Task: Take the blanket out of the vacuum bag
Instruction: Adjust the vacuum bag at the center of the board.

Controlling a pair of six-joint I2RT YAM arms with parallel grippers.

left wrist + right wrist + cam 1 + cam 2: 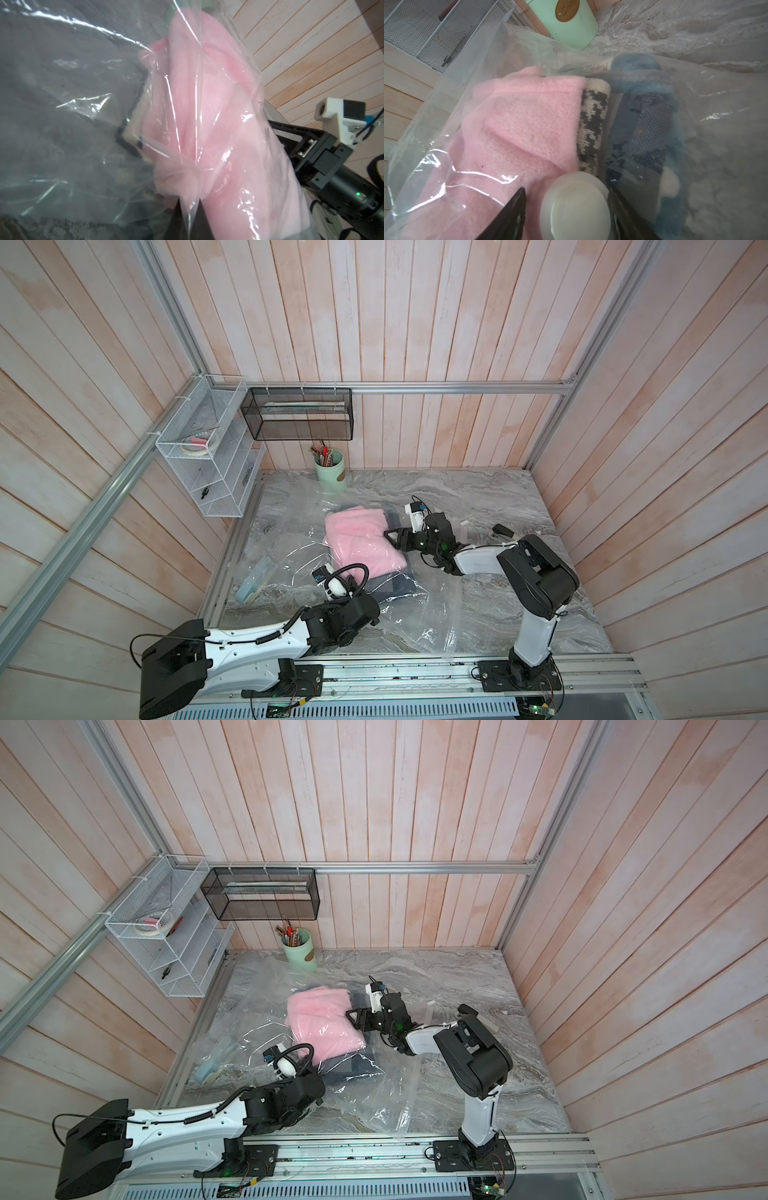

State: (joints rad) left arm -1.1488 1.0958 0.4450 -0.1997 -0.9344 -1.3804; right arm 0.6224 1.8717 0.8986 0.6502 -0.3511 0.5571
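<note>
In both top views the vacuum bag [415, 614] [374, 1094] lies spread and crinkled over the marble table [519, 497], filling the middle of the frame. The pink blanket [361, 539] [324, 1019] sits folded inside it at the centre, on a dark blue textile [395, 587] that shows just below it. My right gripper [392, 540] is at the blanket's right edge. My left arm [257, 639] reaches in from the lower left, with its wrist just below the blanket. A green cup [330, 475] of pens stands at the table's back edge, above the bag.

In my left wrist view, my left gripper [189, 204] has its jaws a narrow way apart. A fold of the bag's film runs up through the gap, and the jaws pinch it. Beyond them lies the blanket under the film, with my right gripper at its far side.

In my right wrist view, the jaws stand wide, one on each side of the bag's round white valve cap [575, 207]. The finger on the blanket's side stands clear of the cap, so my right gripper holds nothing. The blanket lies under the film, with a patterned knit [593, 124] touching it and the blue textile beyond that.
</note>
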